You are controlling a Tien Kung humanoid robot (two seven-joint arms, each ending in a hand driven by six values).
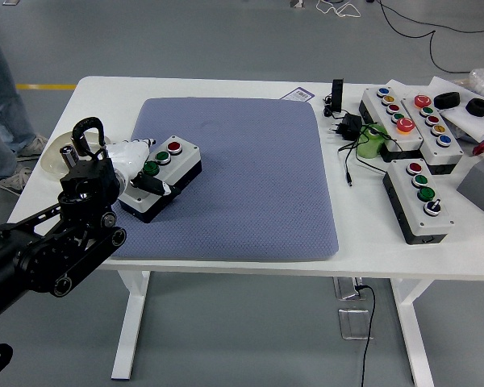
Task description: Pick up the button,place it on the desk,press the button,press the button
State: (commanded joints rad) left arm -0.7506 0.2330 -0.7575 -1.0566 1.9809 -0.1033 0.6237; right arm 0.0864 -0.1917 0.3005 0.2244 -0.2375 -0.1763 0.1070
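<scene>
A white table point(226, 270) stood on a grey floor, with a blue-grey mat point(242, 177) spread over its middle and three more button boxes point(415, 145) and cables at its right end. The black left arm point(52, 242) reached in from the lower left, its white left hand point(133, 161) resting against the left side of the button box point(160, 177), which sat at the mat's left edge. Whether the fingers were gripping or merely touching the box could not be told; the box showed a red button point(175, 147) and two green buttons point(150, 168) on top.

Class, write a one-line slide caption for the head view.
Robot's left hand rests on a three-button control box at the left of a blue mat.
</scene>
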